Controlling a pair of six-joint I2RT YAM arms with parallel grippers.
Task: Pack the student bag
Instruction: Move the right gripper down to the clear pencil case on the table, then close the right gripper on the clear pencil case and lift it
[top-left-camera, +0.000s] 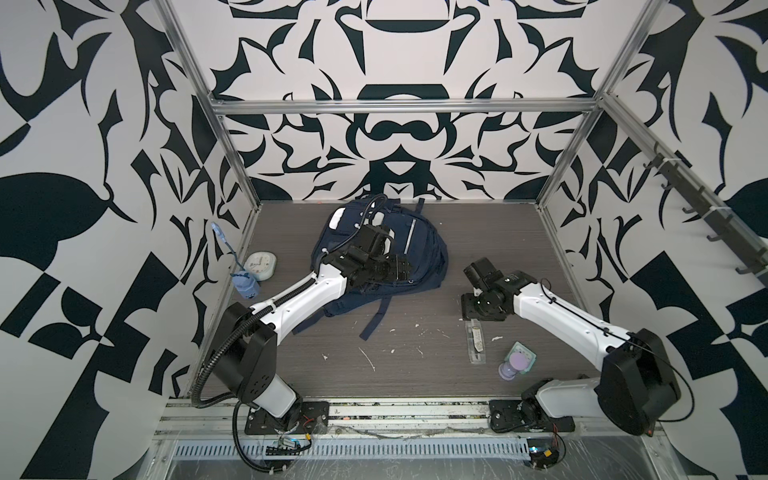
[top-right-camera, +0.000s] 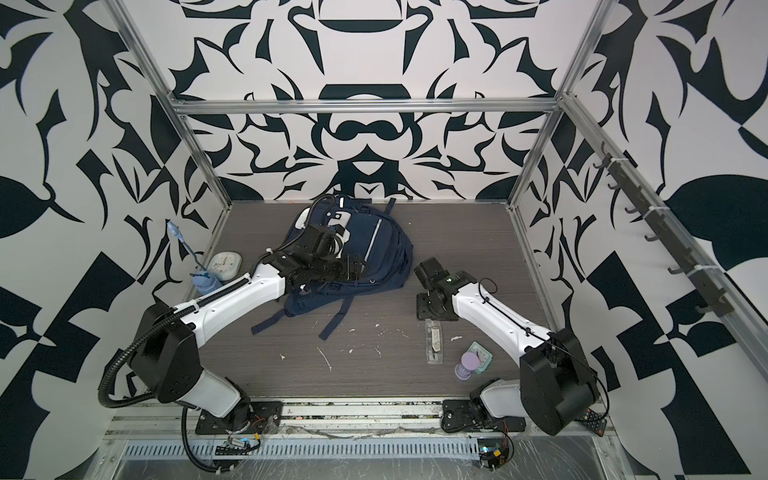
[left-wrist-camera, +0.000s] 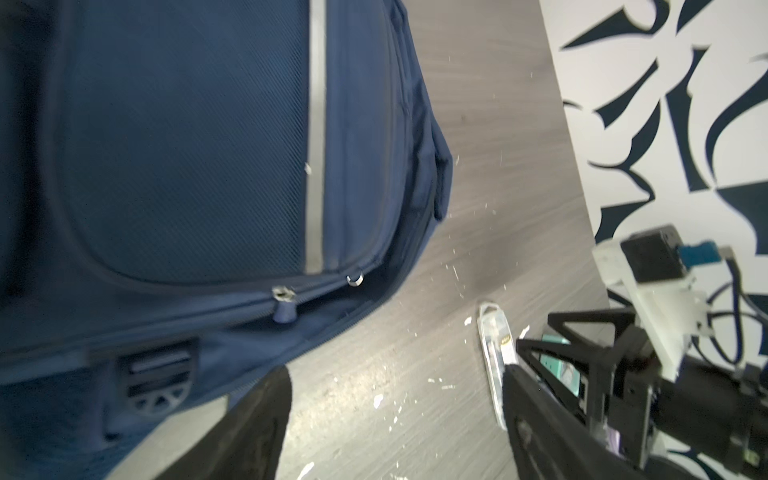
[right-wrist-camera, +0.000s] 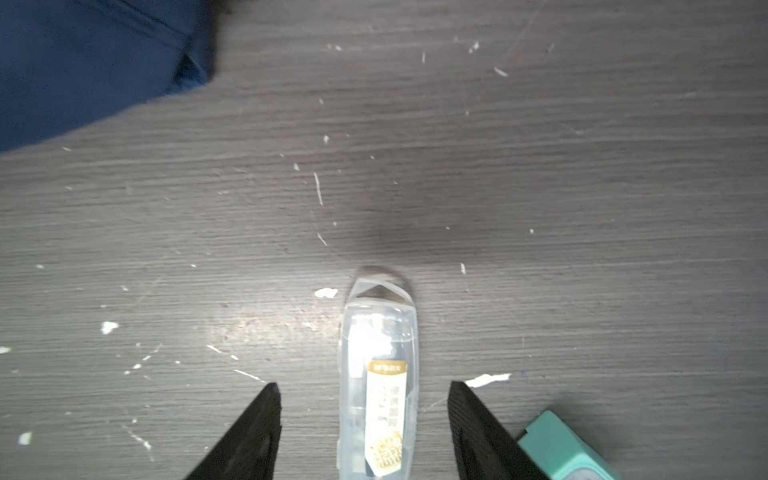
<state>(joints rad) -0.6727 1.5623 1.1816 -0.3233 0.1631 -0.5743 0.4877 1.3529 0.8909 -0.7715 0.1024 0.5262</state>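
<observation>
Plenty was out of sight. In both top views the left arm sprawled over the student bag (top-left-camera: 424, 253) (top-right-camera: 390, 249), which lay flat toward the back of the counter (top-left-camera: 415, 361), a little left of centre, with its straps trailing forward. The arm covered much of the bag's front, and neither arm's fingertips could be picked out from above.

The wrist views settled it. The left pincer (left-wrist-camera: 397, 372) stood wide open and held nothing, with only bare counter between its tips. One finger (left-wrist-camera: 249, 428) sat right at the bag's lower edge, near a zip pull (left-wrist-camera: 284, 309); whether it touched the fabric could not be told.

The right pincer (right-wrist-camera: 363, 386) was open too. Its tips stood on either side of a clear plastic case (right-wrist-camera: 378, 374) lying on the counter, with a gap on each side and no grip. The case ran off the picture's edge and its label was too blurred to read. A teal clock (right-wrist-camera: 561, 449) poked in at the corner, mostly cut off. Only a blurred navy corner of the bag showed there.
</observation>
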